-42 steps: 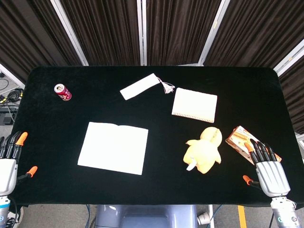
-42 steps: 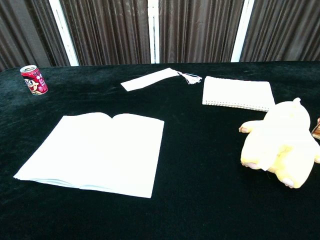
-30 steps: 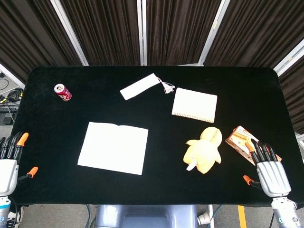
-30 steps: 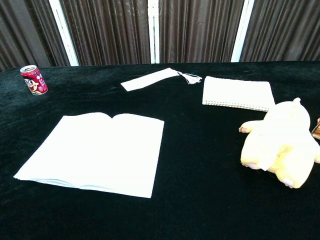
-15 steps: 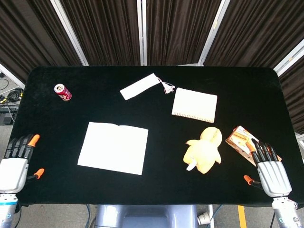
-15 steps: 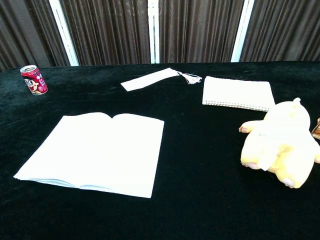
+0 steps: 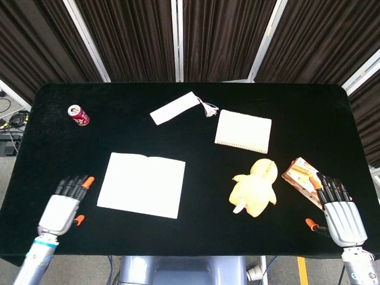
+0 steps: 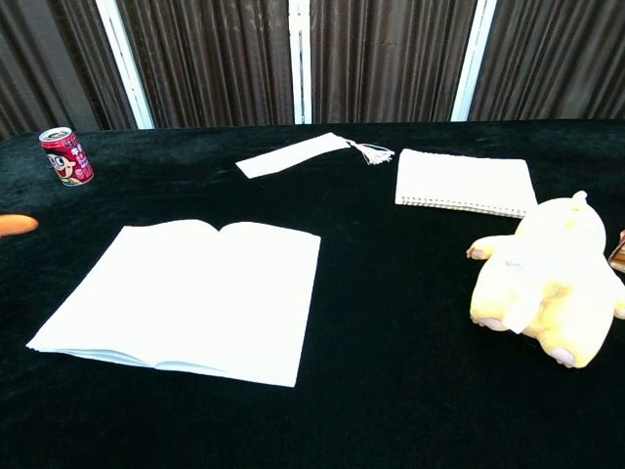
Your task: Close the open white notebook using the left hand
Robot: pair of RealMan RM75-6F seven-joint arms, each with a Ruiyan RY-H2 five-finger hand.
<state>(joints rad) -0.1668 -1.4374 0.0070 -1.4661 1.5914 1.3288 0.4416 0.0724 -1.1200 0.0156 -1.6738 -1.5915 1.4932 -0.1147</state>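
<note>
The left hand (image 7: pixel 61 208) hovered over the near left part of the table (image 7: pixel 196 237), fingers extended and slightly apart, holding nothing; its orange fingertips (image 7: pixel 88 181) pointed toward the open white notebook (image 7: pixel 141 184), just beside that book's left edge but not touching it. In the chest view only one orange tip (image 8: pixel 18 225) showed at the left border. The right hand (image 7: pixel 342 215) sat at the near right corner, fingers spread and empty, with its tips over the near end of an orange-and-brown packet (image 7: pixel 304 175).

The open white notebook lay flat with both pages up, left of the table centre, its spine running front to back. A yellow plush toy (image 7: pixel 256 188) lay right of centre, between the open notebook and the packet, apart from both.

Farther back, a closed spiral notepad (image 7: pixel 243 131) lay behind the plush toy. A white bookmark with a tassel (image 7: pixel 176 108) lay diagonally to its left. A red drink can (image 7: pixel 78 115) stood upright at the far left.
</note>
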